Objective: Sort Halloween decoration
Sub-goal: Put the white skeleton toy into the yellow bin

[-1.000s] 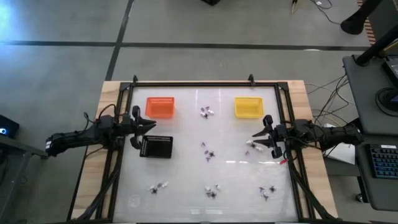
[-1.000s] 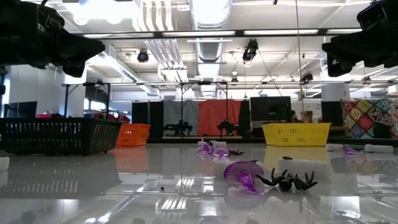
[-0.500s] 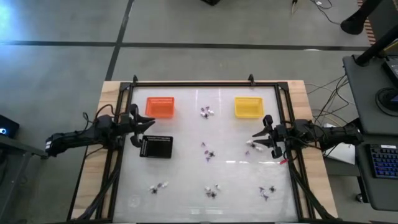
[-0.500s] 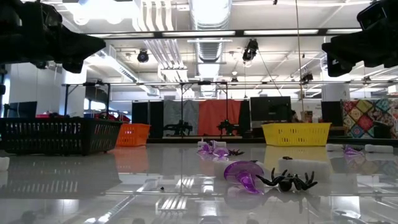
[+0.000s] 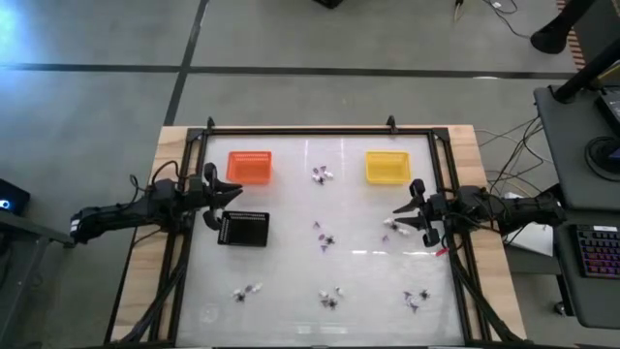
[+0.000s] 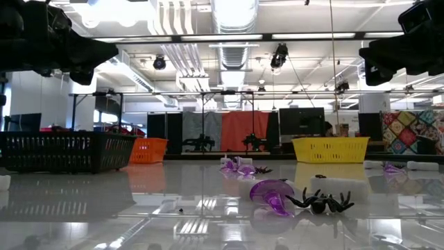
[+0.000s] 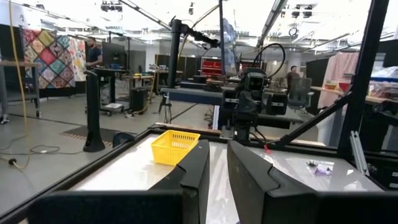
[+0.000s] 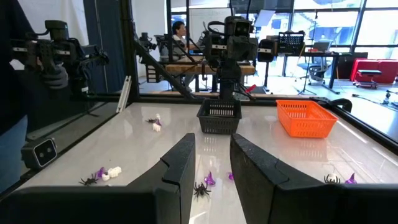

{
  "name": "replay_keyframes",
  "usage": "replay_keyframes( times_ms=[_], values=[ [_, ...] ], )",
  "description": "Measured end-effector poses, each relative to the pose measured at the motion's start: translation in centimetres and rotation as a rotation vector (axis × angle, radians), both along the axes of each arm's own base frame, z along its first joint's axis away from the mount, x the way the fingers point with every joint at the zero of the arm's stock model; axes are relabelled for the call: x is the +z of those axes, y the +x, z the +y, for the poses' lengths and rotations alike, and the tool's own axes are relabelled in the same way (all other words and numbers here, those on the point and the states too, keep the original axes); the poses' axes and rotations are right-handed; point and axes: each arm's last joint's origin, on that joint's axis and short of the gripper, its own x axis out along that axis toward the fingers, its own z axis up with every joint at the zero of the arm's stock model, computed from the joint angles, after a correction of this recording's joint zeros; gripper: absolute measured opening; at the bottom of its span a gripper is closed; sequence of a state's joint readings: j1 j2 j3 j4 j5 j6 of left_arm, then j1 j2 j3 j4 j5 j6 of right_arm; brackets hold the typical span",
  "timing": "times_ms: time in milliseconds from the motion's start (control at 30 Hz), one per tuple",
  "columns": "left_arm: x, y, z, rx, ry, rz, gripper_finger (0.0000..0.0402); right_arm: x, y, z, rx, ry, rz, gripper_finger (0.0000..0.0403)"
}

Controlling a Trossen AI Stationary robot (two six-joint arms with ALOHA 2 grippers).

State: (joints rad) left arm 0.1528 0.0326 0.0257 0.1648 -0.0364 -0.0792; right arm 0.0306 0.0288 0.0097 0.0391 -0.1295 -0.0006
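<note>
The Halloween decoration lies scattered on the glossy white table in small clusters of dark purple spider-like and whitish trinkets: between the baskets (image 5: 323, 174), at mid-table (image 5: 325, 238), beside my right gripper (image 5: 390, 229), and several along the near edge (image 5: 331, 297). A purple piece (image 6: 270, 192) and a black spider (image 6: 320, 202) lie closest in the low view. My left gripper (image 5: 239, 193) hovers open between the orange basket and the black tray. My right gripper (image 5: 397, 210) hovers open at the table's right, above the cluster there. Neither holds anything.
An orange basket (image 5: 249, 167) stands far left and a yellow basket (image 5: 387, 167) far right. A black rectangular tray (image 5: 243, 229) sits just below my left gripper. A black frame (image 5: 310, 130) rims the table. People stand in the room behind.
</note>
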Motion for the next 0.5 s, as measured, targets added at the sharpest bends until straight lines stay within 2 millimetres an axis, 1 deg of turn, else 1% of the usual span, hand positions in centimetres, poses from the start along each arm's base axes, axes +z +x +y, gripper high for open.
replay_keyframes(
  times_ms=[267,500],
  values=[
    [-0.01,0.0,0.01,-0.009,-0.08,-0.015,0.0036,0.0,0.0,0.0,0.0,0.0,0.0,0.0091],
    [-0.03,0.02,0.03,-0.028,-0.221,-0.039,0.0035,-0.01,0.0,0.0,0.0,-0.006,-0.001,0.0091]
  ],
)
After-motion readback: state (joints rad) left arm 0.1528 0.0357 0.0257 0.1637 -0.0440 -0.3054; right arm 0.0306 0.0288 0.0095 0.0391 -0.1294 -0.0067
